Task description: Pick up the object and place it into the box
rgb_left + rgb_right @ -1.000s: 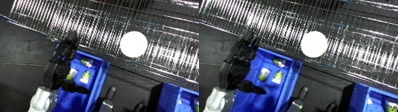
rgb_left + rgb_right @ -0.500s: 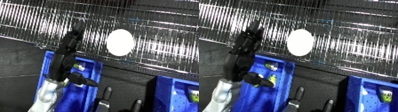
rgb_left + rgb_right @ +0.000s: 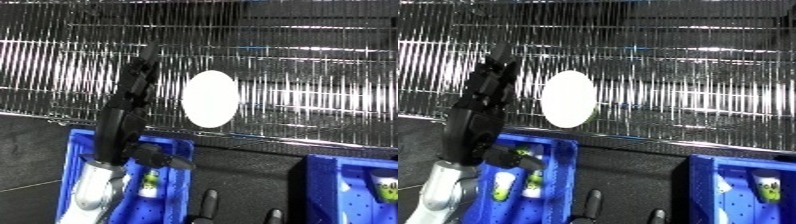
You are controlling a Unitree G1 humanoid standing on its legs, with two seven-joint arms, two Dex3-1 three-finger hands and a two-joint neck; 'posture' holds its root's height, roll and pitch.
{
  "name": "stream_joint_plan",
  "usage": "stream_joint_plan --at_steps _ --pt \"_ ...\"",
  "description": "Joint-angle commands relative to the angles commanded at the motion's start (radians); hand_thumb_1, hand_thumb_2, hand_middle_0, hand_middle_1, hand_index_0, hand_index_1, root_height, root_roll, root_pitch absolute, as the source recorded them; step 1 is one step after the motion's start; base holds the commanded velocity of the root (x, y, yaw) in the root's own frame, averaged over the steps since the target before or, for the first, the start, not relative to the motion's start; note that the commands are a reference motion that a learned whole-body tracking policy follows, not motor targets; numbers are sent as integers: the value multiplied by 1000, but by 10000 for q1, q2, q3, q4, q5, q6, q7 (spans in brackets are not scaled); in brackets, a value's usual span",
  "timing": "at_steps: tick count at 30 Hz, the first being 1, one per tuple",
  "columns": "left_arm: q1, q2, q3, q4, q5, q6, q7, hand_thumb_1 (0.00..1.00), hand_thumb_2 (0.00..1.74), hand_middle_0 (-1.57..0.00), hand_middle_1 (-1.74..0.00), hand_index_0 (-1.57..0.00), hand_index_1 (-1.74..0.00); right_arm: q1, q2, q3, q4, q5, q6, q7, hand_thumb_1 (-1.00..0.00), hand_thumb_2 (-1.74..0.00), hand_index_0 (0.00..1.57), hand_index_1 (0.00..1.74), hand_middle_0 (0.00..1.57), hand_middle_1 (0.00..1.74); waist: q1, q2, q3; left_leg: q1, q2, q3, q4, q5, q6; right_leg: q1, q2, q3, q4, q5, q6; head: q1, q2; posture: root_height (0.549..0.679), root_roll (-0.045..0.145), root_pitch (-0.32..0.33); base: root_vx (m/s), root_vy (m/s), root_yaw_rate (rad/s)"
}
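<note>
While left hand (image 3: 120, 130) hovers, fingers straight, holding nothing: reach flat white oval disc (image 3: 210, 98) on wire rack (image 3: 311, 75), curl round edge.

A wire rack (image 3: 293, 75) walls off the far side; dark floor (image 3: 633, 175) lies open between two blue bins (image 3: 80, 150).

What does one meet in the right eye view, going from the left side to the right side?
Left robot hand raised with straight fingers → white oval object on the wire rack → right blue bin.
</note>
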Motion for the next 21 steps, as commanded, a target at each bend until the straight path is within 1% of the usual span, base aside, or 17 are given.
stream_joint_plan --at_steps 7,12,17,21 --pt "-732 6 -96 743 -71 23 -19 0 0 0 0 0 0 -30 -75 180 -528 35 -36 -180 0 0 0 0 0 0 -231 -153 0 -348 96 24 136 -31 -8 -342 66 40 94 38 18 -204 283 632 1 145 -4 8 -36" --pt "-1087 -35 -143 1211 -179 22 -61 0 0 0 0 0 0 -21 -101 304 -897 59 -80 -298 0 0 0 0 0 0 -357 -260 0 -553 169 24 290 -101 -17 -533 100 60 202 22 20 -216 521 631 -1 156 3 6 -36" --pt "-1362 -126 -188 1651 -218 40 -103 0 0 0 0 0 0 4 -88 417 -1255 82 -137 -428 0 0 0 0 0 0 -466 -370 0 -724 211 31 399 -152 -24 -698 137 62 271 21 29 -287 578 630 -3 169 5 3 -21" --pt "-1570 -189 -231 1987 -297 24 -135 0 0 0 0 0 0 56 -43 515 -1509 131 -135 -563 0 0 0 0 0 0 -547 -458 0 -829 239 39 477 -207 -18 -791 162 57 317 -3 29 -409 663 629 -4 177 5 5 -17"
